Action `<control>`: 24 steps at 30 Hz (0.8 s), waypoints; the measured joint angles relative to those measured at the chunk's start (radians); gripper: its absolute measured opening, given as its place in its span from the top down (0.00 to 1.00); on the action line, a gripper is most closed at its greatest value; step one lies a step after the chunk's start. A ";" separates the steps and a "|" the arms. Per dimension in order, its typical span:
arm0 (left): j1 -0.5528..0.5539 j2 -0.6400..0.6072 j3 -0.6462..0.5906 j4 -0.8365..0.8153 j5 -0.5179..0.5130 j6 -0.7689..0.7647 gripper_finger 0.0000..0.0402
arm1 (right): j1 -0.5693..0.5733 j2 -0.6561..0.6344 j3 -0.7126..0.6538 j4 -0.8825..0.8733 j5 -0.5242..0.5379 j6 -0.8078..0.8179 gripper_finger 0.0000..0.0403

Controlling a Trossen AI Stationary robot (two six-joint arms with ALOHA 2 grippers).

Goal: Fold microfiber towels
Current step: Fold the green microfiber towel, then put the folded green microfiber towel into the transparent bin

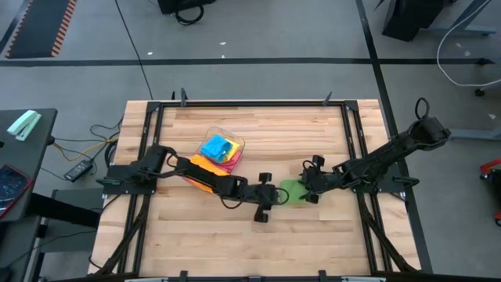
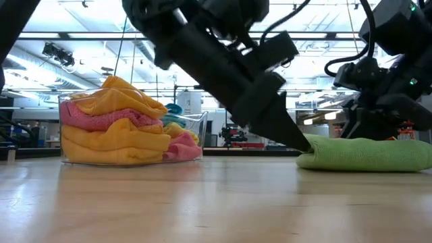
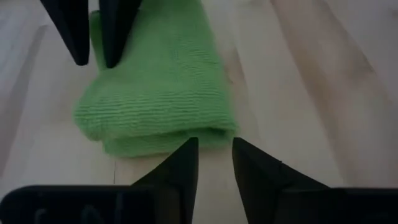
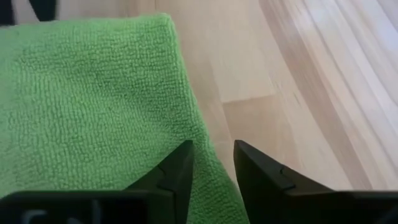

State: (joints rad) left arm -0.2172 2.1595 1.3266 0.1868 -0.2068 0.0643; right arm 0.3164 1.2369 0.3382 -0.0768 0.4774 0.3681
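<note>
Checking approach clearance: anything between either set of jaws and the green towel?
Nothing visible. The left gripper sits at the folded edge of the green towel, the right gripper at its opposite side; only bare table lies around it.

No text, label, brand, number or sign can be read in any of the views. Nothing is printed on the bench, on the cloths or on the arms that can be made out, and the room behind shows no writing that can be read.
</note>
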 joint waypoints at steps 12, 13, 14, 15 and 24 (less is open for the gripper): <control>-0.067 -0.025 0.001 -0.006 -0.136 0.346 0.64 | -0.020 0.000 0.000 -0.006 0.015 0.013 0.74; -0.067 -0.016 0.002 0.014 -0.139 0.378 0.61 | -0.024 0.000 0.000 -0.006 0.014 0.013 0.74; -0.066 -0.007 0.003 0.016 -0.144 0.413 0.57 | -0.029 0.000 0.000 -0.004 0.010 0.013 0.74; -0.065 0.004 0.002 0.022 -0.151 0.439 0.52 | -0.031 0.000 0.000 -0.001 0.004 0.012 0.74; -0.030 0.078 0.005 0.191 -0.259 0.622 0.25 | -0.033 0.000 0.000 0.005 -0.019 0.014 0.74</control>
State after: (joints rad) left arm -0.2470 2.2379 1.3311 0.3778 -0.4658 0.6865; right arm 0.2836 1.2369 0.3382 -0.0719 0.4584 0.3821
